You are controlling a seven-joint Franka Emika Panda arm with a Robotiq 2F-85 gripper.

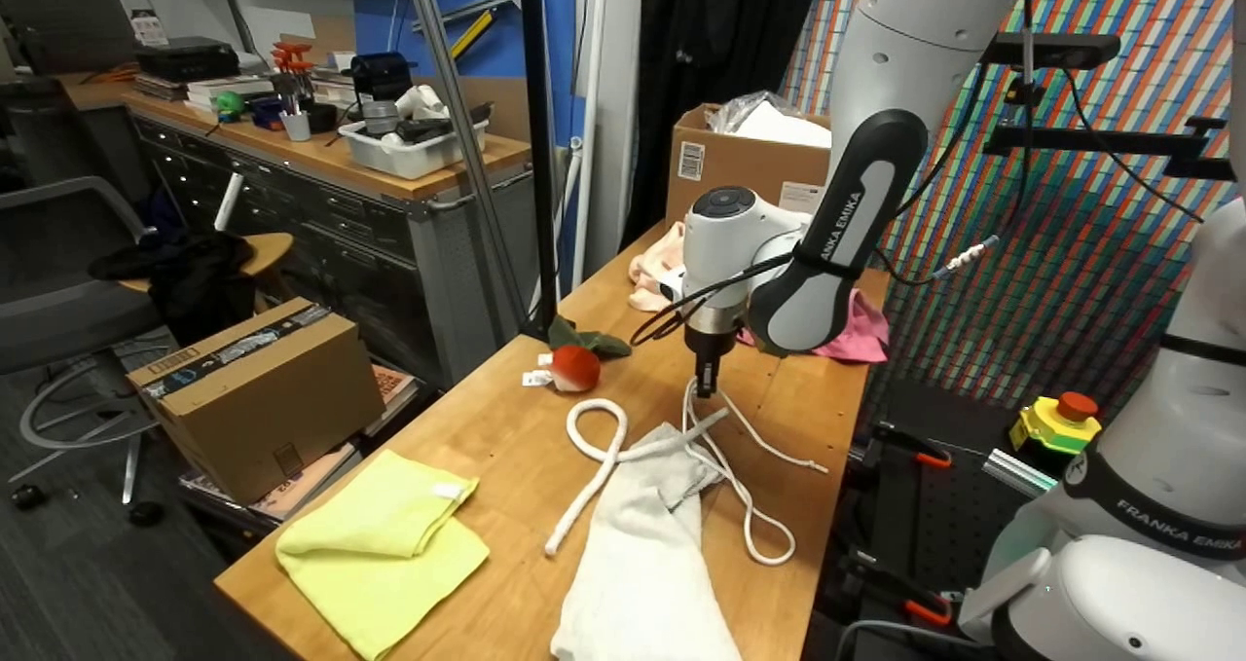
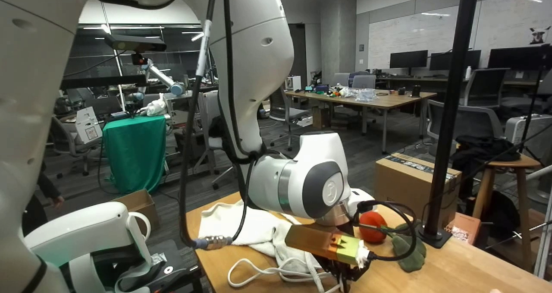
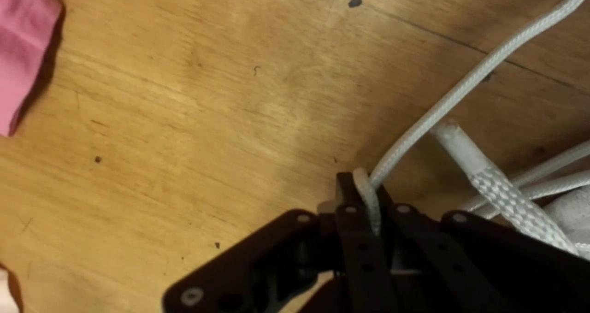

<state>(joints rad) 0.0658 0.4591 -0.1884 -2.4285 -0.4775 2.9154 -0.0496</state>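
Your gripper (image 3: 364, 184), nearest in the wrist view, clamped on the thin white cord (image 3: 479, 73) | cord's long axis runs far and right from your grip | thick braided rope (image 3: 511, 202) just right, outside it

- wooden table (image 1: 516, 500), under the gripper (image 1: 707, 391)
- thin white rope (image 3: 463, 89), pinched in it and looped beside it
- thick white rope (image 1: 582, 505), one end just beside it
- whitish cloth (image 1: 642, 578), near it
- red-and-green object (image 1: 576, 369), near it
- pink cloth (image 1: 864, 335), near it
- yellow cloth (image 1: 380, 544), well apart
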